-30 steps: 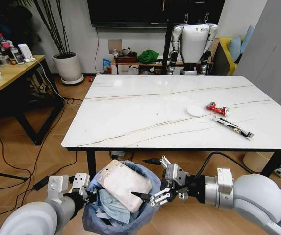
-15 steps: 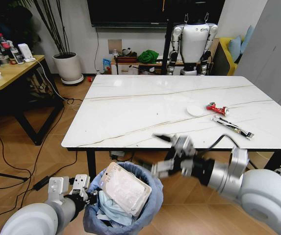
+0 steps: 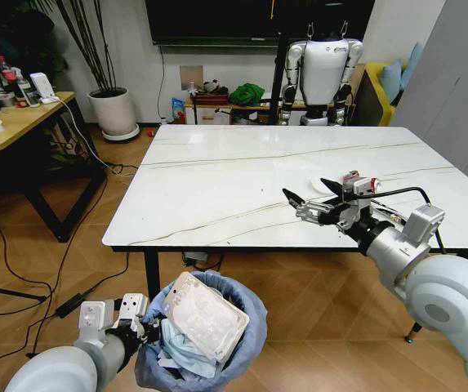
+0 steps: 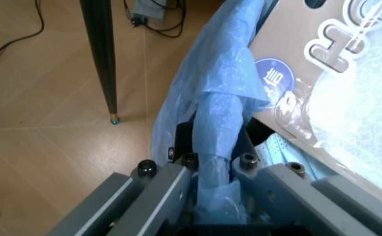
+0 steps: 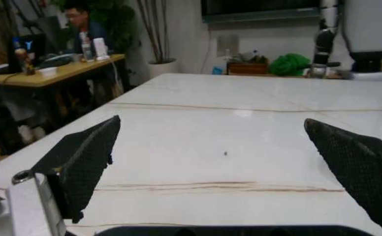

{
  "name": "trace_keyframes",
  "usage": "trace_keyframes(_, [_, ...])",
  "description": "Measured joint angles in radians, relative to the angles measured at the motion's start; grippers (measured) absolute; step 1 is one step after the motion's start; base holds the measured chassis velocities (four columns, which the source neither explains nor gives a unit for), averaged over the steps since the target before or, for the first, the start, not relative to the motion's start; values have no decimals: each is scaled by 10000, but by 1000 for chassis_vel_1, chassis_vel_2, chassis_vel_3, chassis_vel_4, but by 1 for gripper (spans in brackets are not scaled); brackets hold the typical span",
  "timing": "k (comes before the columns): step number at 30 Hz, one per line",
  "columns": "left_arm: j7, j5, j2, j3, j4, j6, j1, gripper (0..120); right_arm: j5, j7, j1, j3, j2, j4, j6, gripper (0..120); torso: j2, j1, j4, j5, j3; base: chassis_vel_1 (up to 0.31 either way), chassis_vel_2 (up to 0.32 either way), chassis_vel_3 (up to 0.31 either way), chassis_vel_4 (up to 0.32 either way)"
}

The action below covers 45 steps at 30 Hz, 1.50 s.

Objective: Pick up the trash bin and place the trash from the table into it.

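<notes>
The trash bin [image 3: 246, 314], lined with a crinkled blue bag [image 4: 227, 83], hangs low in front of the table [image 3: 217, 188]. My left gripper [image 3: 141, 324] is shut on the bin's rim, pinching the bag between its fingers [image 4: 171, 184]. A torn cardboard-and-plastic box [image 3: 207, 315] and a pale mask [image 3: 178, 357] stick out of the bin. My right gripper [image 3: 309, 193] hovers open over the tabletop [image 5: 224, 123], its black fingertips [image 5: 86, 157] wide apart. A round white lid [image 3: 320, 186] and a crushed red can [image 3: 352, 176] lie just beyond it. My right arm covers most of the long packet.
A yellow wooden desk [image 3: 17, 121] stands at the left, with a potted plant [image 3: 113, 110] beyond it. A white humanoid robot [image 3: 322, 69] stands behind the table. Cables [image 3: 70, 302] run over the wooden floor near the black table leg [image 3: 152, 282].
My right gripper has risen from beside the bin and swung right over the table, now open near the lid. The box has settled deeper in the bin. My left gripper keeps its hold.
</notes>
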Motion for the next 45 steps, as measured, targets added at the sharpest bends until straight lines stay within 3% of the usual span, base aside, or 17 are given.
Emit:
trace_keyframes(12, [191,263,-79,89,0,0,2,0,-2989,-697,-1786,1086,1846,140,136,100,2,-3,-1,-1,-1,0,0,0,0])
trace_keyframes(19, [215,265,-44,81,0,0,-22,0,-3689,-1025,-2151,1224,2633,128,166,100,2,-2,0,-1,-1,0,0,0,0])
trace_keyframes(45, [215,314,0,52,0,0,158,0,-3736,-1417,-2512,1515,2864,233,268,100,1,1,0,-1,0,-68,-66,64,68])
